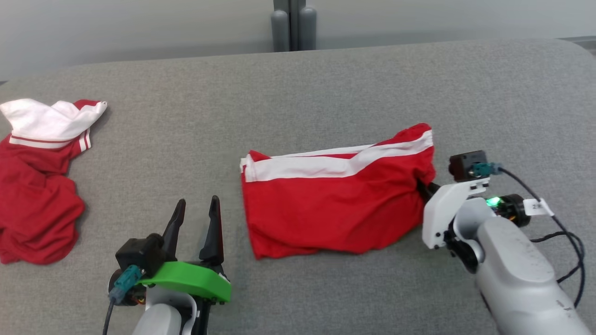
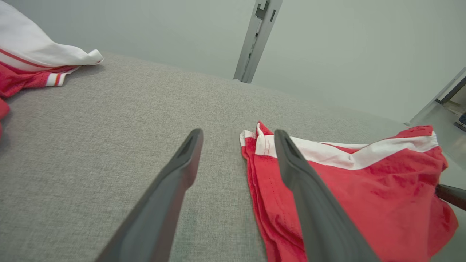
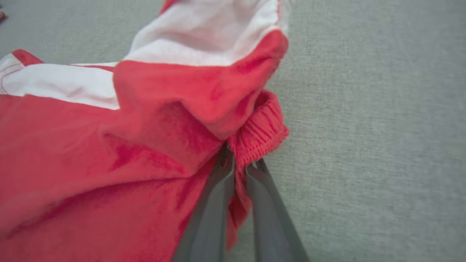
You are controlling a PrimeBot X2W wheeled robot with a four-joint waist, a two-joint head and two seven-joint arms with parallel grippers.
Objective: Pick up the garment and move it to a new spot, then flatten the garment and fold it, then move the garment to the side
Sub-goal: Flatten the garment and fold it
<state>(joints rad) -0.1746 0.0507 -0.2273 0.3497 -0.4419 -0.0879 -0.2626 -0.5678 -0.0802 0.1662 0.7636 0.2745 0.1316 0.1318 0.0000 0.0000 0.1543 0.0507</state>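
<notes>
The garment [image 1: 335, 204] lay a little right of the middle of the surface [image 1: 326, 83], nearer its front edge. It looked light, soft and limp, likely to sag and bunch when lifted, so its ribbed waistband [image 3: 260, 133] seemed the firmest place to grip. The right gripper [image 3: 238, 165] was clamped on that waistband at the garment's right end. The left gripper [image 1: 198, 200] stood spread wide, holding nothing, just beside the garment's left edge.

Head view: high, facing forward and down across grey tabletop [image 1: 326, 83], mid distance. Left wrist view: low over tabletop, looking along left hand [image 2: 237, 134] toward far wall [image 2: 346, 54]. Right wrist view: close-up along right hand [image 3: 242, 163] onto red garment [image 3: 109, 145]. All views share garment.
</notes>
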